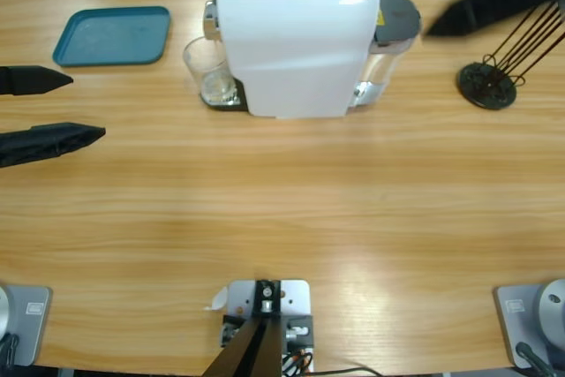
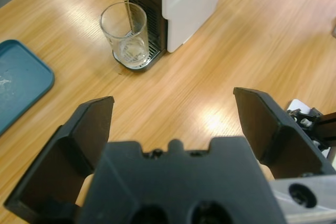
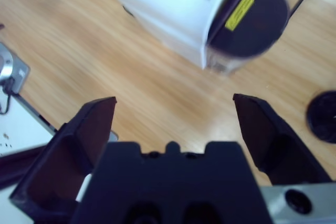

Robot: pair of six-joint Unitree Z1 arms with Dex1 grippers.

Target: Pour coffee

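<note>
On the drip grate under the spout of the white coffee machine stands a clear glass — in its bottom only a thin pale film of liquid, whether coffee I cannot tell. The left gripper hangs above the bare wooden table, jaws spread wide and holding nothing, with the glass well ahead of it and a little to its left. A teal tray lies beside the glass, apart from it. The right gripper — equally wide open, empty — faces the machine's dark-lidded water tank, near a black wire stand.
</note>
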